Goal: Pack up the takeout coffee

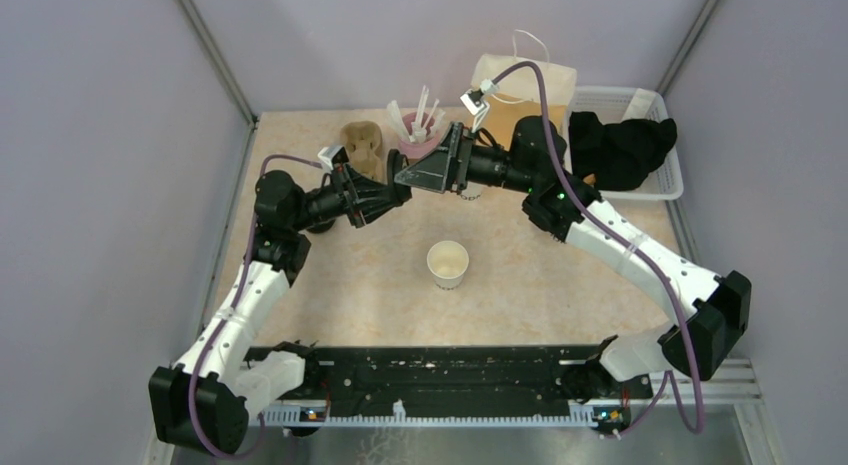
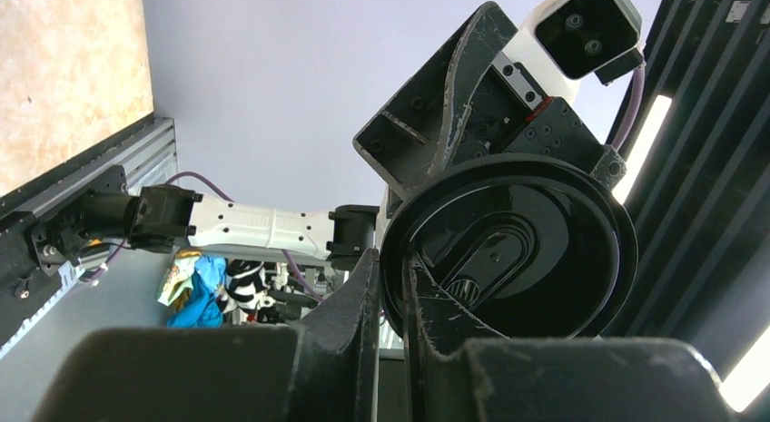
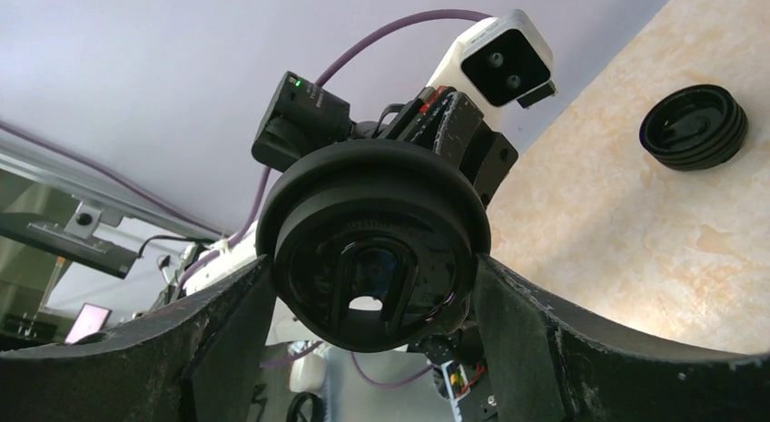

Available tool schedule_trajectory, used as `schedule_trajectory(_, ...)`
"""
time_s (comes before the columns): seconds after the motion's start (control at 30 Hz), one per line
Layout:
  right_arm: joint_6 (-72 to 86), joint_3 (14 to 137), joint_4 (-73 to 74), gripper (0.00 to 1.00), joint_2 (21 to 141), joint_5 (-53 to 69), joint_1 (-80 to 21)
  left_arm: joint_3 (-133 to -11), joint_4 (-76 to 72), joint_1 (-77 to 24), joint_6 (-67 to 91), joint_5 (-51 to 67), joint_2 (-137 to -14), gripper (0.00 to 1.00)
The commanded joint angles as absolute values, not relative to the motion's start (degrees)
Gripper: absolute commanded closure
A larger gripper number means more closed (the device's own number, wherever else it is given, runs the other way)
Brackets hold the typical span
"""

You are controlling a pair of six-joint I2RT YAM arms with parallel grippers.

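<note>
I am holding a black lid point(image 2: 508, 250) up in the air between my two wrists. The raised marks moulded into it are too small for me to read. My left jaws are standing narrow, and the left fingers point(image 2: 356, 304) are pinching the lid's rim edge-on. My right jaws are standing wide, with a right finger point(image 3: 536, 340) on each side of the same lid. I cannot tell whether they are pressing on it or only flanking it.

A white paper cup point(image 1: 447, 263) is standing upright and lidless on the surface point(image 1: 380, 295). It is on the near side of both jaws and well apart from them, and from above I am making out no lettering on it.

Beyond the jaws, a brown cup carrier point(image 1: 362, 145) is lying beside a pink cup point(image 1: 418, 143) holding white sticks. A paper bag point(image 1: 525, 80) is standing at the far edge, and a white basket point(image 1: 672, 190) with black cloth point(image 1: 620, 145) in it is sitting to its right. A stack of black lids point(image 3: 695, 127) is resting on the surface.
</note>
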State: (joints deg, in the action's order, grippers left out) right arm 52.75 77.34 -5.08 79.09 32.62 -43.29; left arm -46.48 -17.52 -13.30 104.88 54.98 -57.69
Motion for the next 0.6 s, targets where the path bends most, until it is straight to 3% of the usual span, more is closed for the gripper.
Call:
schedule_trajectory(0.0,52.16,80.24,-6.33,0.24,79.69,32.9,-43.57,-46.62,-19.22,-13.62,104.27,54.85,-56.9,0.84)
schedule_trajectory(0.13,52.09,80.31,-6.33,0.33,79.72,32.87,-43.51,-46.66,-19.1,-13.62,104.04,54.75,-57.02,0.83)
schedule_trajectory(0.2,52.02,80.62,-5.52,0.38,79.59,32.57,-43.57,-47.06,-17.47,-13.62,102.93,54.56,-56.81,0.77)
schedule_trajectory(0.33,48.87,80.78,1.63,0.38,77.79,29.42,-42.99,-50.67,-3.23,-13.5,92.22,52.62,-55.73,0.44)
schedule_trajectory(0.57,29.14,87.37,42.62,0.38,76.15,13.51,-42.99,-52.92,25.11,-12.69,68.39,40.74,-51.75,0.14)
